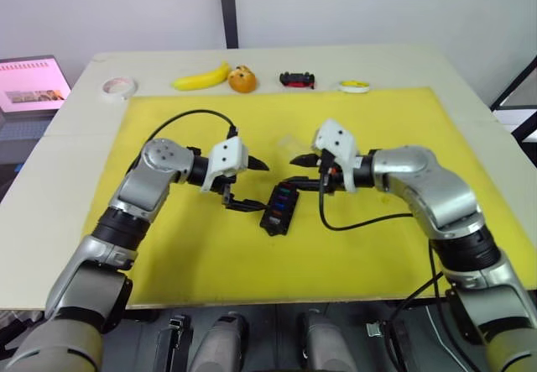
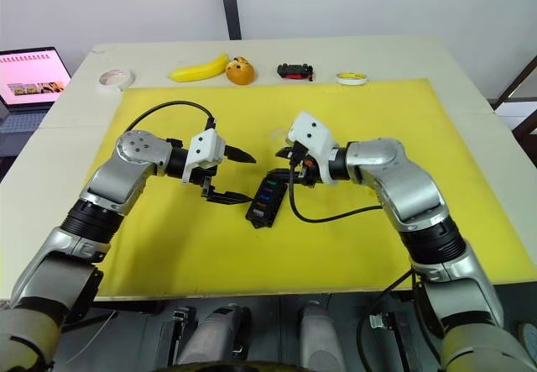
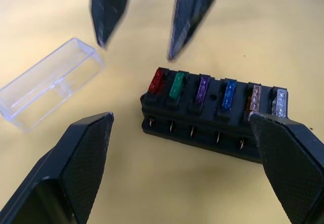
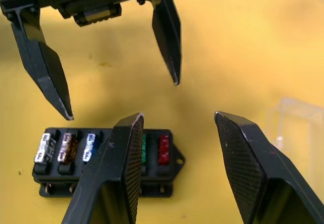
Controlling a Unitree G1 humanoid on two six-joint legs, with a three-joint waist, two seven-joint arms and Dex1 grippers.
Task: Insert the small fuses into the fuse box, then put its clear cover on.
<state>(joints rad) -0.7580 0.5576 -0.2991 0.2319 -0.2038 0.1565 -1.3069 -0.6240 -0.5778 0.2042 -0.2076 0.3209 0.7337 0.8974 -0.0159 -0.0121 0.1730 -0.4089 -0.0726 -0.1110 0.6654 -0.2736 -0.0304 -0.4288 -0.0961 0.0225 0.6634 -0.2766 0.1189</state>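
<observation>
Fuse box: the fuse box [image 3: 215, 115] lies flat on the yellow mat [image 1: 377, 246], slots up, midway between the two arms. I'd say it sits there so either arm can get at it from its own side.

Fuses: six small fuses [image 3: 202, 88] stand in one row across the box. I count red, green, purple, blue, an orange-brown one and a pale grey one, one of each. All six look seated, so the inserting part of the job seems done.

Clear cover: one clear cover [image 3: 48, 85] lies on the mat just beside the box at its red-fuse end, apart from it and not yet fitted. My read is that it waits there as the last piece to go on.

Left gripper: the left gripper [image 1: 249, 185] hovers over the mat by the box, fingers spread wide and holding nothing, poised rather than working.

Right gripper: the right gripper [image 4: 177, 133] faces it from the other side, low over the red end of the box, fingers apart and empty too. It sits nearest the cover, so I'd expect that arm to have the easier reach for it.

Back of the counter: lined up off the mat are one roll of tape [image 1: 118, 88], one banana [image 1: 201, 78], one orange [image 1: 242, 79], one toy car [image 1: 297, 79] and one small yellow disc [image 1: 354, 86], all well clear of the work.
</observation>
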